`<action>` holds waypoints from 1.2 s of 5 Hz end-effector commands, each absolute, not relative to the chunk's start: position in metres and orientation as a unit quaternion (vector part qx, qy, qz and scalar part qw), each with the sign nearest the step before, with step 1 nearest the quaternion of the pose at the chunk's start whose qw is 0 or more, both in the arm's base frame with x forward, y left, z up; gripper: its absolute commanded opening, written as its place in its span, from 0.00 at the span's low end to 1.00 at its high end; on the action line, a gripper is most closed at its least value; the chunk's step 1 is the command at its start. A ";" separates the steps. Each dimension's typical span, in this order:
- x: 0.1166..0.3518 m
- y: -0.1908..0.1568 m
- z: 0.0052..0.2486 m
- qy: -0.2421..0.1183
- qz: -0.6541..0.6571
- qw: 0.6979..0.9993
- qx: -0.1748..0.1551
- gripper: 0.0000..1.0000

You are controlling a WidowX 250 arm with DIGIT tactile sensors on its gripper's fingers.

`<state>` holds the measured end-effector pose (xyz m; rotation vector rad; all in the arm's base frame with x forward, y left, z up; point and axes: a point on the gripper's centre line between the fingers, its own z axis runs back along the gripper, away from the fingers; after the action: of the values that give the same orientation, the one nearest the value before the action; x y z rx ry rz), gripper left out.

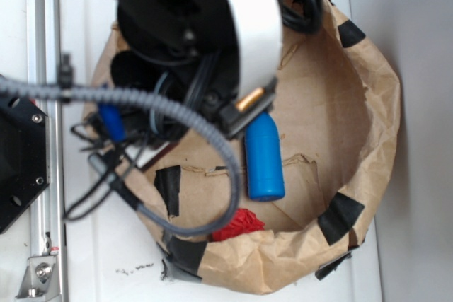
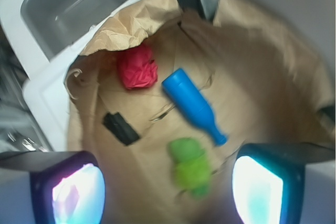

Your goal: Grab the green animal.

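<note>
A: Where do we stand on the toy (image 2: 190, 168)?

B: In the wrist view it lies on the paper floor of the bag (image 2: 273, 72), low in the frame, between our two fingers (image 2: 76, 195) but closer to the right one. The claw (image 2: 168, 192) is spread wide with nothing in it, and it looks clear above the toy, not touching.

A: What could spoil the grab?

B: Mostly the bottle (image 2: 193, 105). Its neck end sits just beside the toy, up and to the right. If we drop straight down off-centre, our right finger may land on the neck and roll the bottle, or we pinch both. The view is blurred, so we cannot tell whether the two touch.

A: Anything else?

B: The toy looks soft. A shallow close may only catch fuzz and slip off.

A: And room to move?

B: The bag's crumpled wall rises around everything; the left finger is nearer to it. The left side has bare paper, with a black tape patch (image 2: 121, 128) and the red ball (image 2: 137, 67) well apart from the toy. In the exterior view our arm hides the toy, so we would judge the descent by the wrist view alone.
</note>
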<state>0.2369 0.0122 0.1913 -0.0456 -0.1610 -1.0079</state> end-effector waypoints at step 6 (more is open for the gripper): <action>0.261 0.022 0.028 -0.018 -0.623 0.782 0.004 1.00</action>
<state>0.2691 0.0281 0.0322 0.0142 -0.0557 -1.3049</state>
